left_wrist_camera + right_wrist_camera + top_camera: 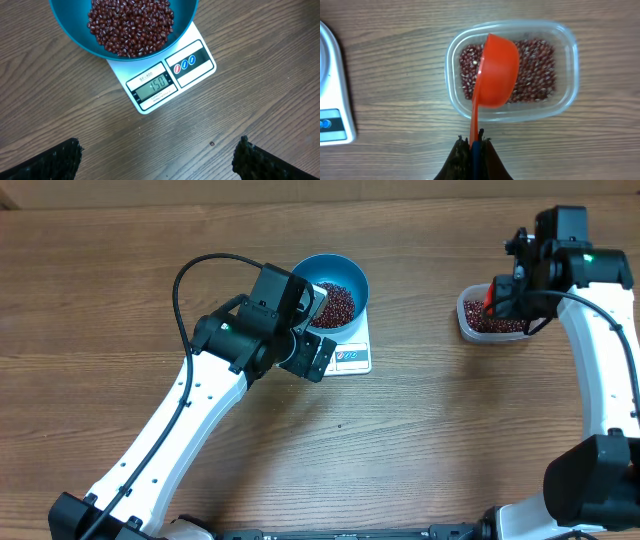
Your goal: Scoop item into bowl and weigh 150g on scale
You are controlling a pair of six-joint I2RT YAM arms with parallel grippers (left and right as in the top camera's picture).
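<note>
The blue bowl (331, 260) (70, 30) stands on the white scale (353, 358) (192, 62) and holds a heap of dark red beans (336, 302) (131, 24). The scale's display (156, 86) reads 150. My left gripper (312, 356) (159, 150) hovers over the table just in front of the scale, open and holding nothing. At the right, my right gripper (505, 293) (474, 142) is shut on the handle of a red scoop (490, 299) (495, 70). The scoop's cup is tipped on its side above the clear tub (467, 320) (570, 60).
The clear tub holds more red beans (536, 65) (495, 323). One stray bean (212, 144) lies on the wooden table in front of the scale. The scale's edge (332, 90) shows at the left of the right wrist view.
</note>
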